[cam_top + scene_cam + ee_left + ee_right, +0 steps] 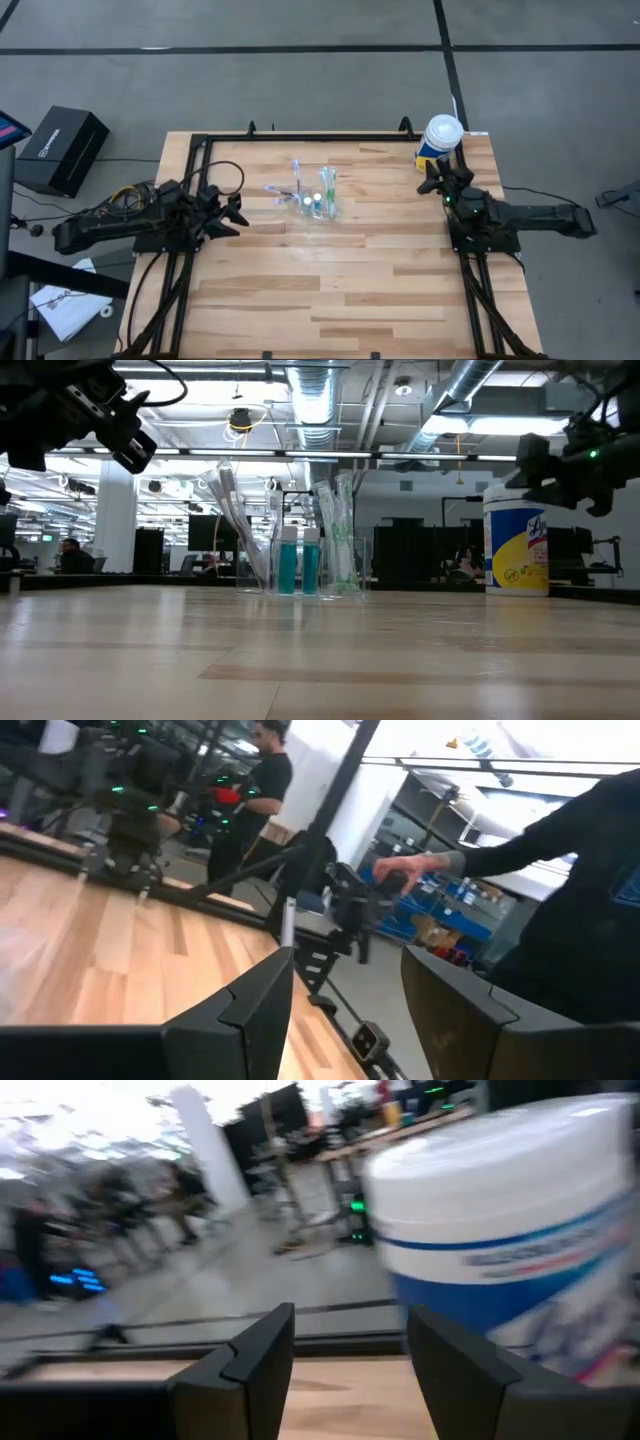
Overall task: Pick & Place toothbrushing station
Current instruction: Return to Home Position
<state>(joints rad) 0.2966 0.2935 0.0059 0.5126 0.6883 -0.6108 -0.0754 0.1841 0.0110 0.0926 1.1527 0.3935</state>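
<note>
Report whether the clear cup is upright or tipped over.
Upright. In the low view the clear cup sits flat on the table, with the toothbrushes and blue tubes standing inside it.

One camera looks straight down on the pale wooden worktop; another sits level at its surface. Both share the small clear plastic cup.

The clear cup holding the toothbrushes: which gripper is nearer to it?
Left. The left gripper is a short way off the clear cup, on its left side; the right gripper is farther off, by the canister.
</note>
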